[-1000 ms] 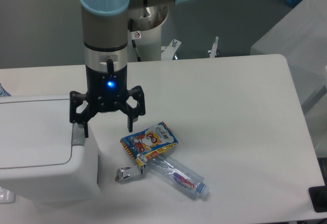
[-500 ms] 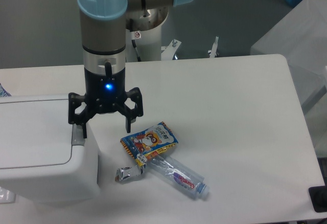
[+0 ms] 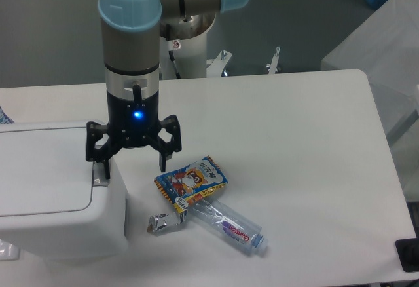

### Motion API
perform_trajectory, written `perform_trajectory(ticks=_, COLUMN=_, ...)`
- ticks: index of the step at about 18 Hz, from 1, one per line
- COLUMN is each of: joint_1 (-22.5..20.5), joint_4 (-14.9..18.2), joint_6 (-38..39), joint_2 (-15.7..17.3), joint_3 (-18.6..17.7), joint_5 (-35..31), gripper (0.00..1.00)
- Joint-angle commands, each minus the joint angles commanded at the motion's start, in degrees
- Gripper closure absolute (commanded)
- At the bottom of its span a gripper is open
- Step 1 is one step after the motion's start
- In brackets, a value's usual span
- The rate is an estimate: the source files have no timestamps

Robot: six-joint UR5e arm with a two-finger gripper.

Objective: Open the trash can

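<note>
**Nearly on the tab: spread gripper poised at the bin's right edge**

Leftmost, the trash can (image 3: 46, 189) fills the near left corner of the table (image 3: 294, 143), a white boxy bin whose flat inset lid looks shut. At its right rim sits the grey push tab (image 3: 99, 174), partly hidden behind one black fingertip (image 3: 99, 167).

Above that edge hangs the gripper (image 3: 131, 167), pointing down at a tilt, its two fingers spread wide and holding nothing. One finger is at the tab; the other hangs over bare tabletop just right of the bin. Whether the finger touches the tab cannot be told from this view.

Further right, on the table, lie a colourful snack packet (image 3: 192, 181), a crumpled bit of foil (image 3: 163, 221) and a clear plastic bottle (image 3: 229, 225), all close together and near the free finger.

The likely trouble is alignment. If the finger lands on the rim rather than the tab, the push would press on the bin body and the latch may not release, or the light bin might slide. A descent drifting rightward could also bring the outer finger onto the snack packet.
</note>
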State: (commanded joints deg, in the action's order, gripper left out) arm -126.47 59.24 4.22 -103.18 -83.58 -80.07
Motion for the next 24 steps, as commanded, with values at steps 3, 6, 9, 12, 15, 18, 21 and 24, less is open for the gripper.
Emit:
perform_trajectory(ticks=3, joint_1=0.0, joint_4=0.0, joint_6=0.0, joint_2=0.0, joint_3=0.0, joint_5=0.0, gripper=0.0)
perform_trajectory(ticks=6, joint_1=0.0, joint_4=0.0, joint_6=0.0, joint_2=0.09, joint_3=0.52, joint_5=0.0, gripper=0.0)
perform_trajectory(ticks=9, joint_1=0.0, joint_4=-0.87, joint_6=-0.79, joint_2=0.0, joint_3=2.63, joint_5=-0.35, gripper=0.0)
perform_trajectory(ticks=12, joint_1=-0.7, joint_4=-0.88, joint_6=-2.28, joint_2=0.09, joint_3=5.61, joint_5=-2.72, gripper=0.0)
perform_trajectory(ticks=15, joint_1=-3.5, joint_4=0.0, joint_6=-10.52, joint_2=0.61, joint_3=6.85, joint_5=-3.08, gripper=0.0)
perform_trajectory(ticks=18, joint_1=-6.22, joint_4=0.78, joint_6=-17.82, joint_2=2.28, joint_3=5.89, joint_5=-4.83, gripper=0.0)
perform_trajectory(ticks=21, joint_1=-9.92, joint_4=4.47, joint_6=-23.71, joint_2=3.34, joint_3=6.06, joint_5=-5.19, gripper=0.0)
perform_trajectory(ticks=24, joint_1=-13.09, joint_4=7.72, joint_6=-31.62, joint_2=4.13, joint_3=5.71, joint_5=-5.19, gripper=0.0)
